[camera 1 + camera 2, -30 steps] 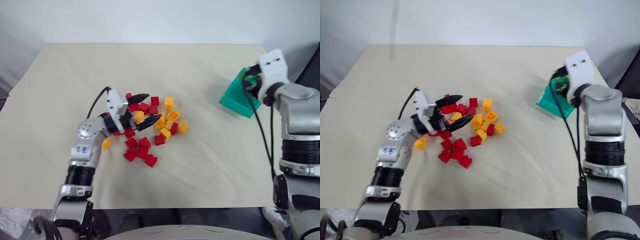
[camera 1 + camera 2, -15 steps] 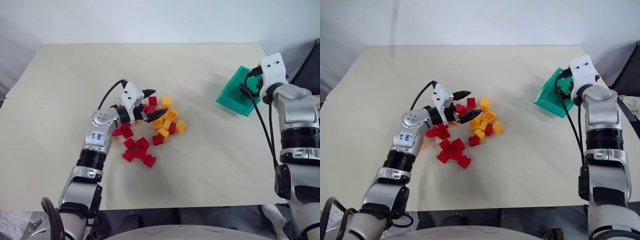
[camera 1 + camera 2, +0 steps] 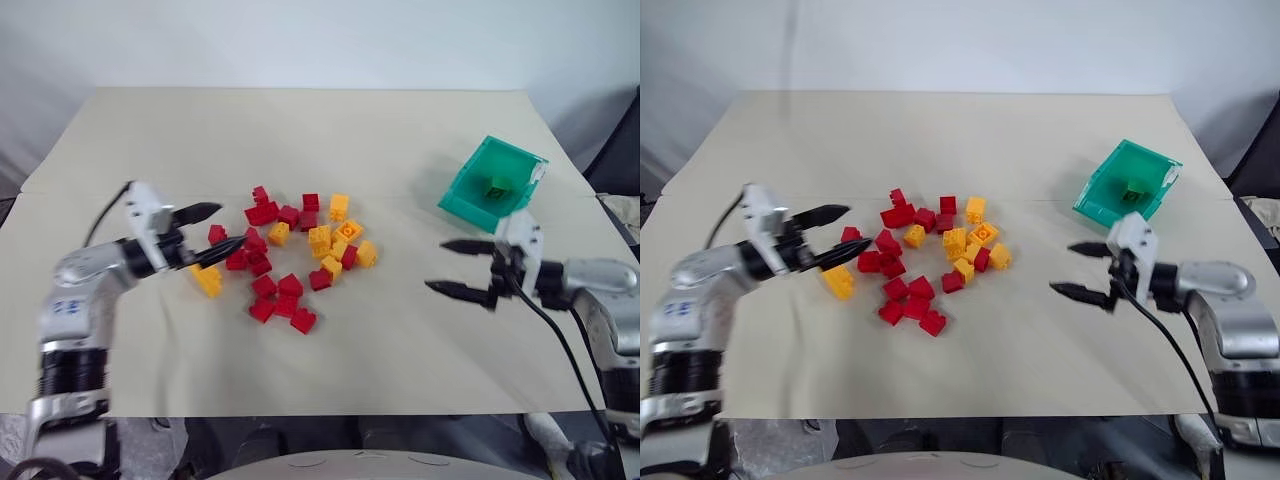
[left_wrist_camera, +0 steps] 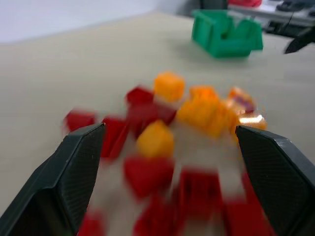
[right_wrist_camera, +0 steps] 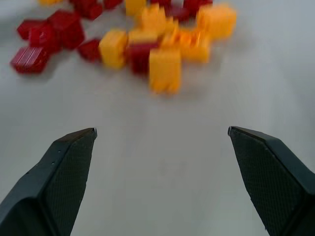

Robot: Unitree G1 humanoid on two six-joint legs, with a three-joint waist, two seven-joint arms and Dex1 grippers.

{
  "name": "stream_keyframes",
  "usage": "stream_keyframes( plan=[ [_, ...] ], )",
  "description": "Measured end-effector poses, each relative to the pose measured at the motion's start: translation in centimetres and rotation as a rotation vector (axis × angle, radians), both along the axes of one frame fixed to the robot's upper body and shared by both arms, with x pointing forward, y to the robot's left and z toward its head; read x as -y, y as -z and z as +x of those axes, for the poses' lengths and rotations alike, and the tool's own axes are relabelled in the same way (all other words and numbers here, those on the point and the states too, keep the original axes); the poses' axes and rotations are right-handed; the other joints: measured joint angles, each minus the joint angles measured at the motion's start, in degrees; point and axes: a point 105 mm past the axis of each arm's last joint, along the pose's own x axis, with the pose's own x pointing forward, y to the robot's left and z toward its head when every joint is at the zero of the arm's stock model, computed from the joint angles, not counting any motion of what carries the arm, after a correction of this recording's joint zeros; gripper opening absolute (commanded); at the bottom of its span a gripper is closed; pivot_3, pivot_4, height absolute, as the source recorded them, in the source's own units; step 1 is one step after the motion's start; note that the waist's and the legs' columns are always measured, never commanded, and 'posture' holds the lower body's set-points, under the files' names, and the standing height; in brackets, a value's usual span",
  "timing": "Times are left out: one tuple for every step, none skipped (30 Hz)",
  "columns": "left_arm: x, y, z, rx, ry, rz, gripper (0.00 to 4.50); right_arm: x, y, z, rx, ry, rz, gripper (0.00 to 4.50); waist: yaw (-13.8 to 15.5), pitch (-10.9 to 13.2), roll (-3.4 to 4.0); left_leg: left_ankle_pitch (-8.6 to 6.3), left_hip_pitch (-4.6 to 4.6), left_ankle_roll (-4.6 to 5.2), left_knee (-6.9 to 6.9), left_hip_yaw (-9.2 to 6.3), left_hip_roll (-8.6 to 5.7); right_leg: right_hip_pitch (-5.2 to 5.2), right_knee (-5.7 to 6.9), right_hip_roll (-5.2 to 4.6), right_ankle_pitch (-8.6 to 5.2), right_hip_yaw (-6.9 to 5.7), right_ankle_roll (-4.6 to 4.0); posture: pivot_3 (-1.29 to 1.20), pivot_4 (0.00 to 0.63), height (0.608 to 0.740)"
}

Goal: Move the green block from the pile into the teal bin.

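Note:
The green block [image 3: 495, 188] lies inside the teal bin [image 3: 463, 194], which stands tilted at the right of the table. The pile [image 3: 300, 245] of red and yellow bricks spreads over the middle. My right gripper [image 3: 437, 264] hovers open in front of the bin, nearer the front edge, pointing towards the pile with nothing between its fingers. At the pile's left edge my left gripper [image 3: 228, 225] is open, its fingers well above the table with nothing between them. The left wrist view looks across the pile [image 4: 167, 128] to the bin [image 4: 226, 34].
The beige table cover [image 3: 330, 130] has bare room behind the pile and between pile and bin. Its front edge [image 3: 330, 412] runs close below both arms. A dark object [image 3: 625, 140] stands past the right edge.
My right gripper has left the bin, dropped down and back towards the front, and opened. The left gripper has swung left from over the pile to its left edge.

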Motion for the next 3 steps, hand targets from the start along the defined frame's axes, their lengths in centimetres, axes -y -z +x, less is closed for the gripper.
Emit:
stream_keyframes(
  plan=[
    [-0.2, 0.1, -0.6, -0.002, 0.012, 0.015, 4.5, 0.2, 0.3, -0.3, -0.004, -0.012, -0.016, 4.48, 0.0, 0.0, 0.02, -0.01, 0.17, 0.01, 0.0, -0.02, 0.02, 0.21, -0.26, 0.01, 0.04, -0.05, -0.02, 0.0, 0.15, 0.74],
    [-0.4, 0.2, -1.1, -0.005, 0.019, 0.017, 4.5, 0.4, 0.6, -0.7, -0.009, -0.025, -0.031, 4.48, 0.0, 0.0, 0.02, -0.02, 0.32, 0.03, 0.0, -0.02, 0.03, 0.38, -0.29, 0.01, 0.04, -0.05, -0.03, 0.0, 0.15, 0.74],
    [-0.9, 0.4, -1.7, -0.01, 0.019, 0.023, 4.5, 0.4, 0.8, -0.9, -0.006, -0.036, -0.037, 4.48, 0.0, 0.0, 0.02, -0.03, 0.42, 0.04, -0.02, -0.05, 0.04, 0.49, -0.31, 0.01, 0.04, -0.08, -0.03, 0.0, 0.15, 0.74]
  ],
)
